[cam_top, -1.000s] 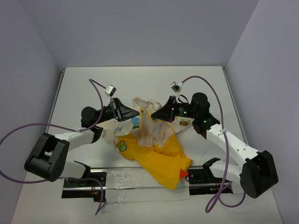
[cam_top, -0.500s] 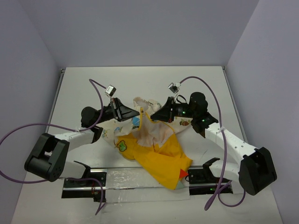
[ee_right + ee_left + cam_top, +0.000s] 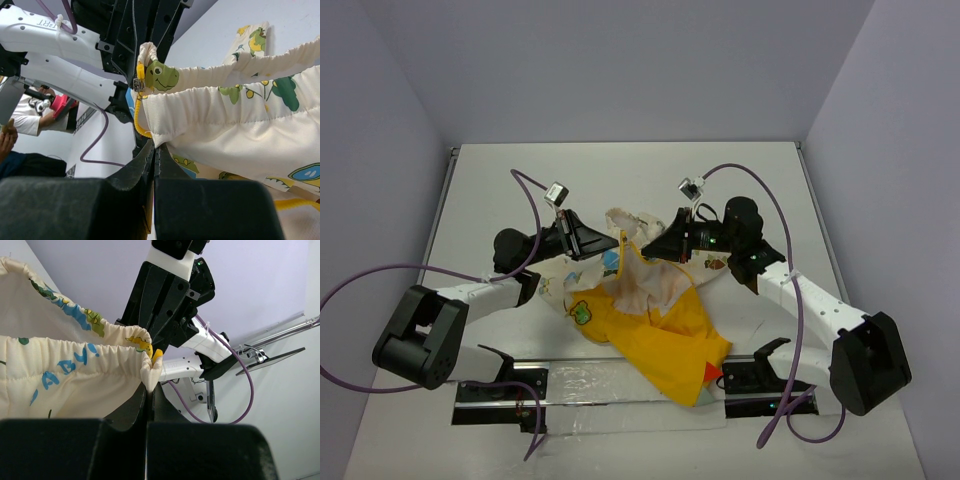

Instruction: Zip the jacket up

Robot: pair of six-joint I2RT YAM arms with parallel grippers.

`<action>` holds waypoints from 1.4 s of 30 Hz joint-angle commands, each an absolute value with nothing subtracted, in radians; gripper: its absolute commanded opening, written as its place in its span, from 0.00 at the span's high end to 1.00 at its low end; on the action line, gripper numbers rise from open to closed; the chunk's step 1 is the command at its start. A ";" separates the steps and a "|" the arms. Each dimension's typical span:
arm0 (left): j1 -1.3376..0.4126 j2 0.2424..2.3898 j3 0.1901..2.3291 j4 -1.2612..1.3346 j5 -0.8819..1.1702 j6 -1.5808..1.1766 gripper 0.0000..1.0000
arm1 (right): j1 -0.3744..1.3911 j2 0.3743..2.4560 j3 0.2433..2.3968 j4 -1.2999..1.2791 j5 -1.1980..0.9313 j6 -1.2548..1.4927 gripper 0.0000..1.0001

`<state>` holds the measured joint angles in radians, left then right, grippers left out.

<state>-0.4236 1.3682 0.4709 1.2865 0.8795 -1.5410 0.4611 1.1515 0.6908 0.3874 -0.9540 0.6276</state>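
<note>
The jacket (image 3: 655, 320) lies crumpled mid-table, yellow outside with a green patch and a red tip, its cream cartoon-print lining turned up. My left gripper (image 3: 616, 240) is shut on one cream hem corner (image 3: 150, 374). My right gripper (image 3: 650, 247) is shut on the facing hem corner (image 3: 161, 138). Both hold the edge lifted, fingertips close together. A yellow zipper tape (image 3: 136, 115) with a small metal slider (image 3: 136, 85) hangs at the hem edge between the grippers in the right wrist view.
A black and silver rail (image 3: 570, 385) under clear plastic runs along the near edge, under the jacket's lower end. Purple cables loop from both arms. Grey walls close in the white table (image 3: 620, 175) on three sides.
The right arm's elbow has shifted slightly. The grippers and the jacket stay where they were.
</note>
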 commanded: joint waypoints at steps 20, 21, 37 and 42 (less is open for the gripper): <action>-0.422 1.344 0.489 1.859 0.890 -1.528 1.00 | 0.480 1.168 0.750 0.479 -0.969 0.649 1.00; -0.423 1.344 0.490 1.859 0.890 -1.529 1.00 | 0.480 1.169 0.750 0.479 -0.968 0.649 1.00; -0.433 1.349 0.486 1.859 0.883 -1.520 1.00 | 0.491 1.168 0.745 0.534 -0.931 0.689 1.00; -0.439 1.355 0.485 1.859 0.875 -1.516 1.00 | 0.514 1.168 0.723 0.618 -0.887 0.759 1.00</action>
<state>-0.4248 1.3682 0.4709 1.2868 0.8762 -1.5388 0.4881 1.1694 0.7067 0.4890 -0.9262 0.7090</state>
